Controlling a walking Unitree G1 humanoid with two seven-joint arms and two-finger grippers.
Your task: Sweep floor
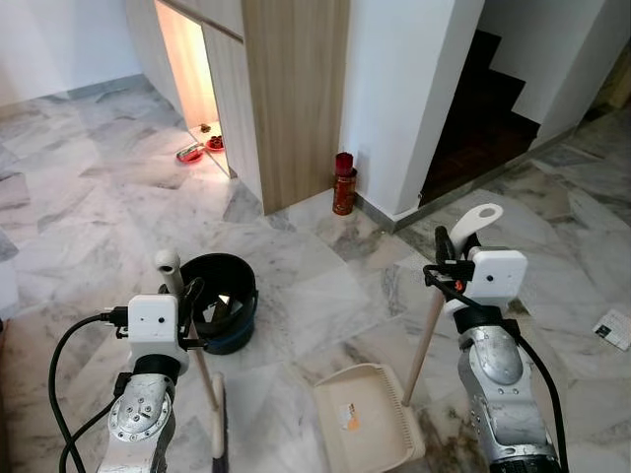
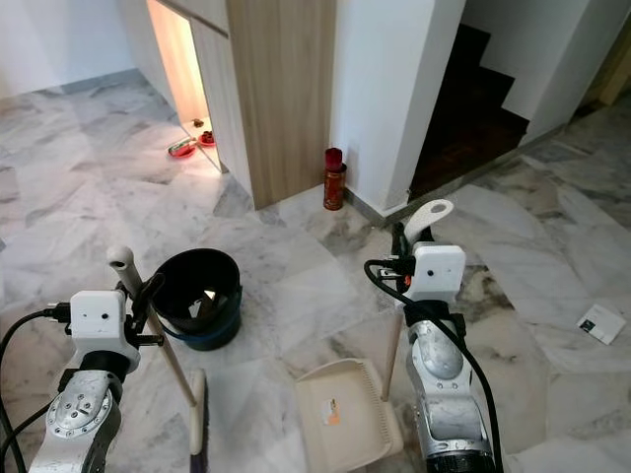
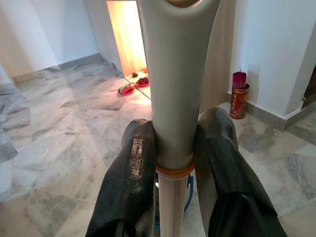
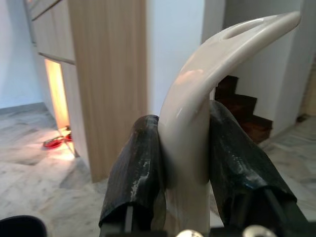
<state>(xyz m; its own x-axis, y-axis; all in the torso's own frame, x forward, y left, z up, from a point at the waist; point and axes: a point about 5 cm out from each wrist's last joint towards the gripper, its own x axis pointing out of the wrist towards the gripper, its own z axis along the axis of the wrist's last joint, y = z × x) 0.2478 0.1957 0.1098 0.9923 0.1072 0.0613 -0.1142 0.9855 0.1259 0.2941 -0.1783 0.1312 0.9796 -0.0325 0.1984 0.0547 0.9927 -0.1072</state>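
Note:
My left gripper (image 1: 183,296) is shut on the cream top of a broom handle (image 1: 170,264); its wooden shaft slants down to the dark broom head (image 1: 218,429) on the marble floor. The black fingers (image 3: 129,177) clamp the handle just above an orange ring. My right gripper (image 1: 446,258) is shut on the curved cream handle of a dustpan (image 1: 479,222). Its wooden pole runs down to the beige dustpan tray (image 1: 365,419), which rests on the floor between my arms. In the right wrist view the handle (image 4: 197,98) sits between both fingers.
A black bucket (image 1: 219,301) stands just ahead of my left arm. A red canister (image 1: 343,185) stands against the white wall beside the wooden cabinet. Red items (image 1: 197,150) lie in a lit alcove. Dark stairs (image 1: 483,108) rise at the back right. A paper scrap (image 1: 613,329) lies at the right.

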